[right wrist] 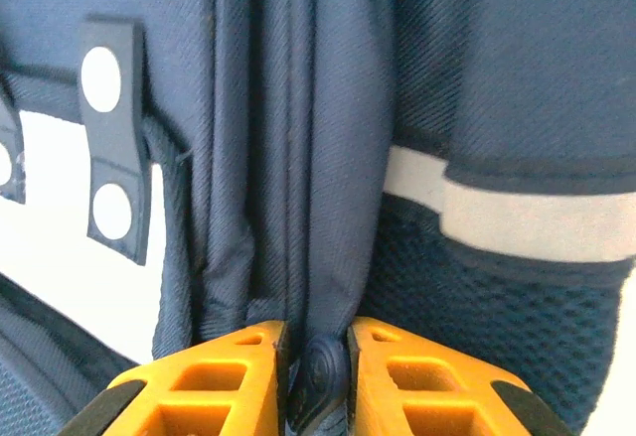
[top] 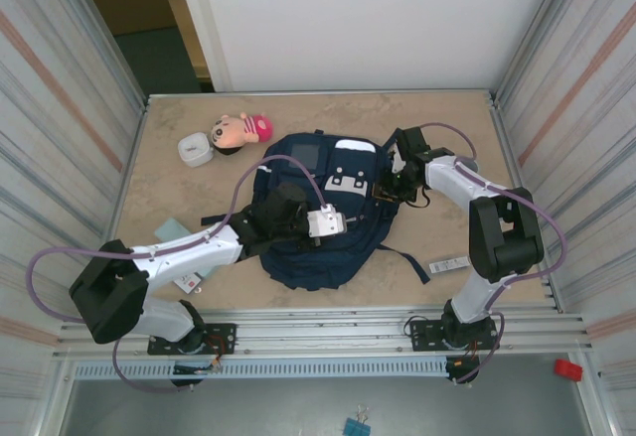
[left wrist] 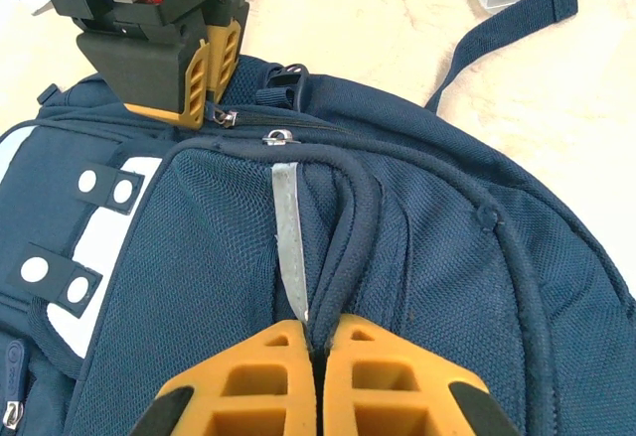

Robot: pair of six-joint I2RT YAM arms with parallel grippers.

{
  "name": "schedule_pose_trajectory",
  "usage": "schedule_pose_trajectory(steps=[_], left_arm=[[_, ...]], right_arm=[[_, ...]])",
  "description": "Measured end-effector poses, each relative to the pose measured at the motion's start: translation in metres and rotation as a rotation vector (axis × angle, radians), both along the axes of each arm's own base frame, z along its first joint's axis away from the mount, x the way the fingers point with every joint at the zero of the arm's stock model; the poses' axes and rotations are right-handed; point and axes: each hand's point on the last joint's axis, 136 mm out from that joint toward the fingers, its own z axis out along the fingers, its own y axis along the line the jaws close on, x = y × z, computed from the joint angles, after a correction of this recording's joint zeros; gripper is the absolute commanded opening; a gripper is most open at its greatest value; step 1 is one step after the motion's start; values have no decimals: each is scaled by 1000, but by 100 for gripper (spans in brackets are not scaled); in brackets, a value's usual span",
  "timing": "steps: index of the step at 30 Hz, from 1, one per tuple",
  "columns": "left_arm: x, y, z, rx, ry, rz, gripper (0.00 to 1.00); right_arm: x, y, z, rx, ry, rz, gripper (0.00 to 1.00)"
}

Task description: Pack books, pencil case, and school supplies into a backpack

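Both the left tool (left wrist: 316,335) and right tool (right wrist: 318,342) clamp folds of the backpack (top: 320,257) (navy fabric).

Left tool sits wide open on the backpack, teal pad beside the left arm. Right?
No. The left tool is shut, pinching a fold of the backpack, per the left wrist view. The teal pad does lie beside the left arm.

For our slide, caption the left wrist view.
Left gripper pinching a backpack seam; right gripper at the zipper pull beyond.
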Motion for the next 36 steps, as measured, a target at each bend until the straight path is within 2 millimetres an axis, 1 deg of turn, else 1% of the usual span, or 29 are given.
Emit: schedule_pose_trajectory(steps=[1,3,7,13,16,18,20,23,26,31,36], left_arm=[[0,0,0,0,0,0,0],[0,0,0,-1,0,0,0],[-1,-1,0,-2,0,-3,0],[0,-1,0,-4,8,12,0],[3,1,-1,-5,20,53,0],[4,1,-2,-8,40,87,0],[7,-1,-3,-18,65,125,0],[13,-4,1,-54,105,189,0],[19,-5,7,-106,139,249,0],[28,-7,12,-166,179,331,0],[39,-12,18,-213,184,386,0]], right_arm=[[1,-3,0,-9,-3,-6,19],[2,-4,1,-8,-9,-14,9],[4,-2,10,5,-34,-10,1],[4,1,19,24,-68,16,0],[1,3,27,45,-121,54,0],[-5,4,34,59,-169,82,0],[-15,4,44,80,-212,110,0],[-31,4,62,101,-298,156,0],[-40,3,75,107,-373,190,0],[-53,6,81,111,-421,250,0],[-76,16,89,133,-460,304,0]])
